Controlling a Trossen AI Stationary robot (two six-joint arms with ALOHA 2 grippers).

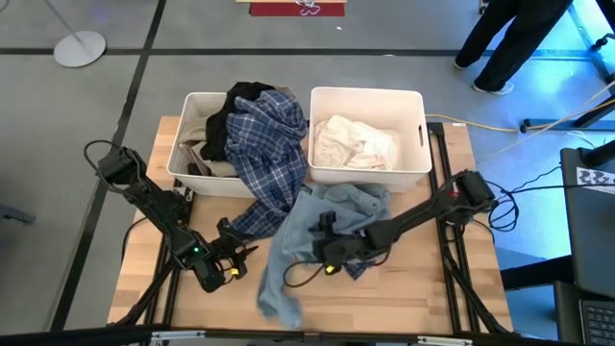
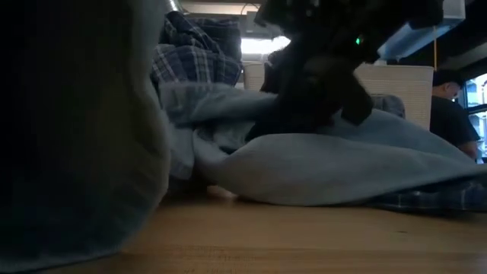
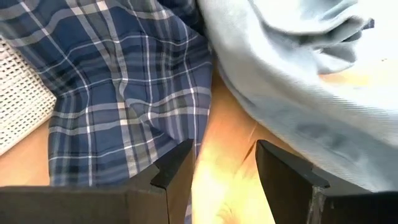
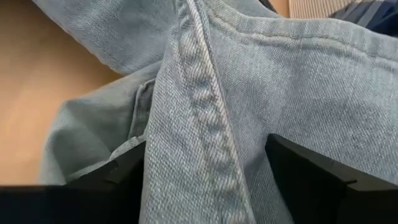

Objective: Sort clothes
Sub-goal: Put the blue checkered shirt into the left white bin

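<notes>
At the worktop's middle, the right gripper [image 1: 327,252] straddles the light blue denim garment [image 1: 288,259] with fingers apart, its long axis running toward the front edge, while the left gripper [image 1: 233,259], fingers apart, waits beside the blue plaid shirt [image 1: 269,144].

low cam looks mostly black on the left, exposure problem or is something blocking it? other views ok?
Low view: blocked, a dark, blurred mass sits close to the lens on the left; bright backlight behind the denim garment. High view: evenly lit, sharp. Left wrist view: warm glare on the table between the fingers. Right wrist view: filled by denim, seam sharp.
</notes>
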